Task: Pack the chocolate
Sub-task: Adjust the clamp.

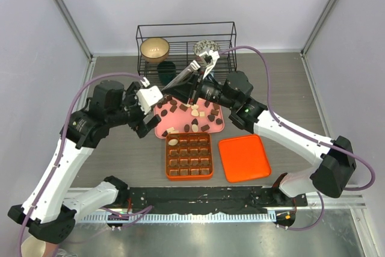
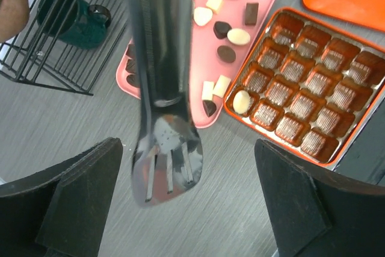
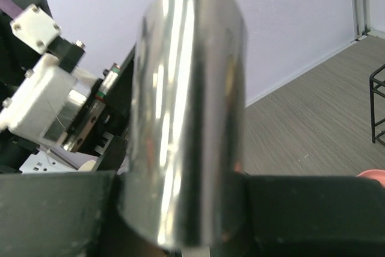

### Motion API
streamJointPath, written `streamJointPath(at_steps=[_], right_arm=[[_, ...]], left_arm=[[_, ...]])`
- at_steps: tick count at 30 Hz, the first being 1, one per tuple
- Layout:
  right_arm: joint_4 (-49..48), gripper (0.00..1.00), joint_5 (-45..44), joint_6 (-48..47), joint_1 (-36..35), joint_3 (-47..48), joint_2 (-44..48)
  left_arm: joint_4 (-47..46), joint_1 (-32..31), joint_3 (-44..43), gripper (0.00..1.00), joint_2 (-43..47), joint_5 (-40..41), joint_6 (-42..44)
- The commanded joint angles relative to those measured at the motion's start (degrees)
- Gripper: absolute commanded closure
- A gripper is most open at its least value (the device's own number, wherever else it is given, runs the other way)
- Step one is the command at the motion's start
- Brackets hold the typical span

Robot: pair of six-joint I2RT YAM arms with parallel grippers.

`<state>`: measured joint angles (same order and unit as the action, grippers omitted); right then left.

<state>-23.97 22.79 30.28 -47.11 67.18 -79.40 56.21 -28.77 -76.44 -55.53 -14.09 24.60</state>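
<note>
Broadly, the grey table (image 1: pixel 120 154) carries everything, with a black wire rack (image 1: pixel 186 26) at its far edge holding a tan bowl (image 1: pixel 154 48) and a dark green cup (image 1: pixel 166 70). Nearer to me, an orange lid (image 1: pixel 243 157) lies flat just right of the orange box (image 1: pixel 168 161) with its grid of cells. The pink tray (image 2: pixel 204 67) sits just beyond that box, toward the rack. Above the tray, metal tongs (image 1: pixel 180 75) slant from the far right down toward the left. My right gripper (image 3: pixel 183 209) pinches them, its dark fingers pressed against both sides of the shiny metal. My left gripper (image 2: pixel 187 209) is spread wide and grips nothing. The slotted tip of the tongs hangs between its fingers and touches neither. It hovers over bare table at the left near corner of the tray. The chocolate (image 2: pixel 239 36), in dark brown, tan and cream pieces, lies scattered across the pink tray. One cream piece (image 2: pixel 241 102) sits in the far left corner cell of the box.
</note>
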Motion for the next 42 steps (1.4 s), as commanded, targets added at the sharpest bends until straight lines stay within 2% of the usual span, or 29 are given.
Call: streamJointPath(at_steps=[1, 6, 7, 8, 10, 18, 22, 29, 31, 35, 39, 42], right_arm=[[-6.0, 0.99, -0.99, 2.59, -0.35, 2.08, 0.29], [-6.09, 0.99, -0.02, 4.08, -0.35, 2.7, -0.32], [-6.09, 0.99, 0.24, 4.26, -0.35, 2.78, -0.58], [-6.01, 0.99, 0.85, 4.69, -0.35, 2.87, -0.93], [-5.92, 0.99, 1.64, 5.22, -0.35, 2.78, -1.11], [0.22, 0.97, 4.98, 2.33, -0.35, 5.33, -2.25], [1.47, 0.83, 3.85, 1.53, -0.35, 7.18, -2.78], [-3.35, 0.8, 4.02, 4.6, -0.44, 7.62, -4.63], [-5.12, 0.76, 4.11, 6.1, -0.44, 6.83, -4.98], [-9.51, 0.74, 3.41, 8.65, -0.35, 5.16, -4.98], [-11.45, 0.67, 2.79, 9.88, -0.79, 4.63, -5.42], [-11.98, 0.65, 2.79, 9.97, -1.4, 4.98, -5.86]], left_arm=[[0.66, -0.49, 2.26, 0.08, 0.16, -1.47, 5.1], [0.66, -0.84, 3.76, 0.33, 0.77, 0.64, 7.74], [0.57, -0.93, 3.5, 0.42, 0.68, 1.6, 8.0], [0.57, -0.93, 3.32, 0.47, 0.77, 1.87, 8.44], [0.84, -1.02, 3.06, 0.52, 0.86, 2.57, 9.41], [2.07, -1.99, 3.67, 0.54, 1.91, 4.51, 11.26], [2.86, -2.69, 4.02, 0.56, 2.18, 5.56, 11.87], [3.56, -3.57, 3.93, 0.58, 2.09, 6.61, 12.23], [3.65, -3.92, 3.85, 0.57, 1.92, 7.05, 12.14], [3.65, -4.27, 3.93, 0.57, 1.83, 7.05, 11.79], [3.65, -4.54, 3.85, 0.57, 2.0, 6.88, 11.35], [3.74, -4.71, 3.76, 0.58, 1.91, 6.97, 11.08]])
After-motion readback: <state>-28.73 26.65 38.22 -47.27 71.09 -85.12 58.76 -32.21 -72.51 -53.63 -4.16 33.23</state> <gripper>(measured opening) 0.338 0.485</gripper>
